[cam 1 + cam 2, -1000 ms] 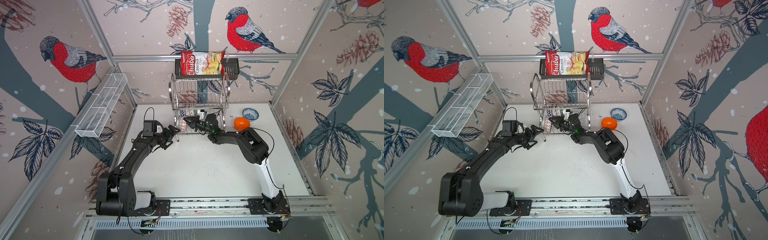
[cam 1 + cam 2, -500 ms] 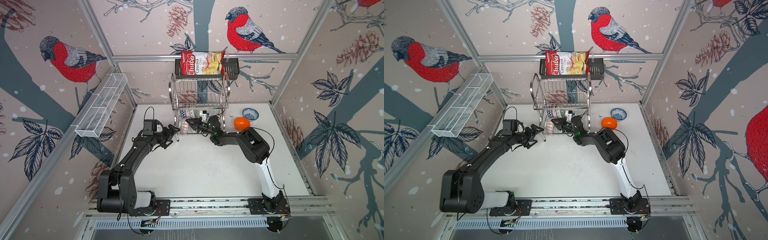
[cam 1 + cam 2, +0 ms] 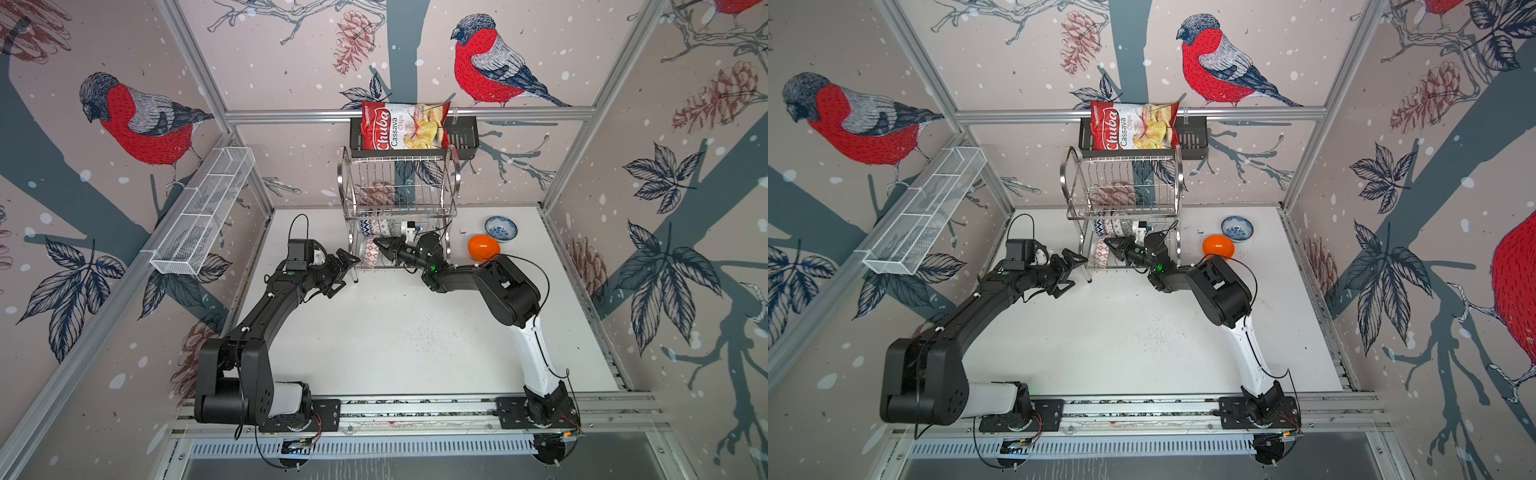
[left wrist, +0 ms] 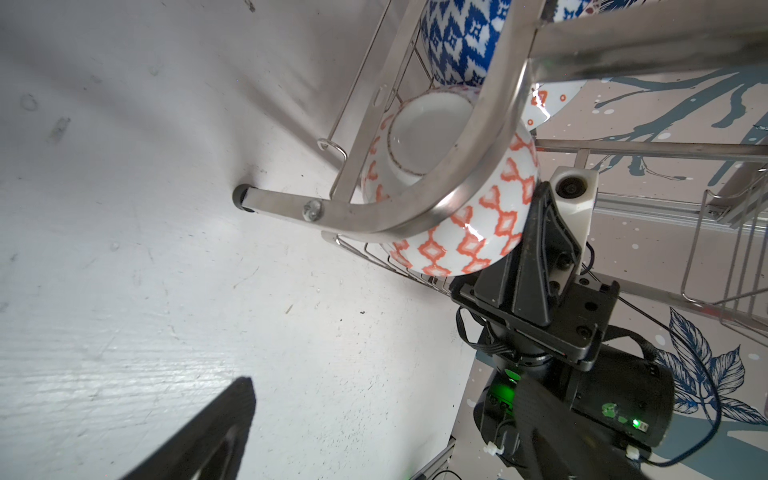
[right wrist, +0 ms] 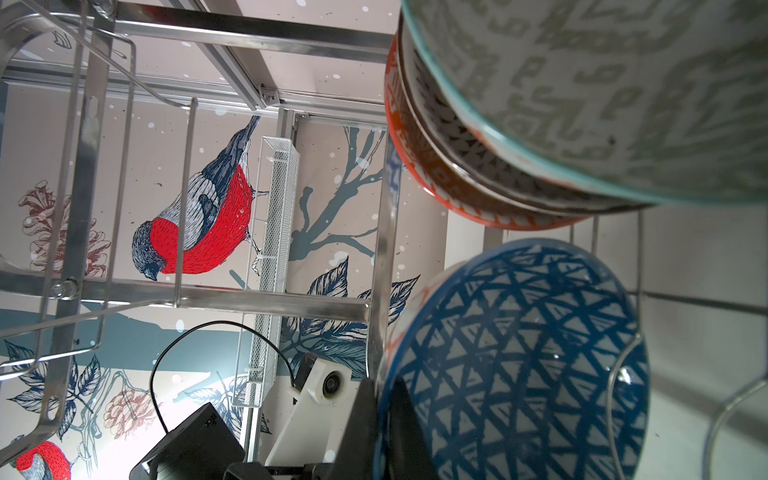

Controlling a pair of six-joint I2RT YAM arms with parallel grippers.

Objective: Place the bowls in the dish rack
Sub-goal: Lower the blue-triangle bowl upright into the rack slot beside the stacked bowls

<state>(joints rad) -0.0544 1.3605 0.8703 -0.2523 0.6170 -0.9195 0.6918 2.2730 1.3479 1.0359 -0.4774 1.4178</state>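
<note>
The steel dish rack (image 3: 399, 183) (image 3: 1125, 183) stands at the back. My right gripper (image 3: 380, 243) (image 3: 1111, 242) (image 5: 384, 415) reaches into its lower tier, shut on the rim of the orange-white patterned bowl (image 3: 371, 253) (image 4: 469, 232) (image 5: 519, 353). That bowl stands on edge just inside the left end frame (image 4: 415, 216). Behind it in the same tier are a dark blue geometric bowl (image 4: 457, 37) and a grey-green bowl (image 5: 602, 83). My left gripper (image 3: 347, 268) (image 3: 1073, 270) (image 4: 374, 436) hangs open and empty beside the rack's front left foot. A plain orange rounded object (image 3: 483, 247) and a white-blue floral bowl (image 3: 500, 228) sit on the table to the right.
A black basket with a chips bag (image 3: 403, 126) hangs on the back wall above the rack. A long white mesh basket (image 3: 203, 212) is fixed to the left wall. The white table (image 3: 374, 332) spreads in front of the rack.
</note>
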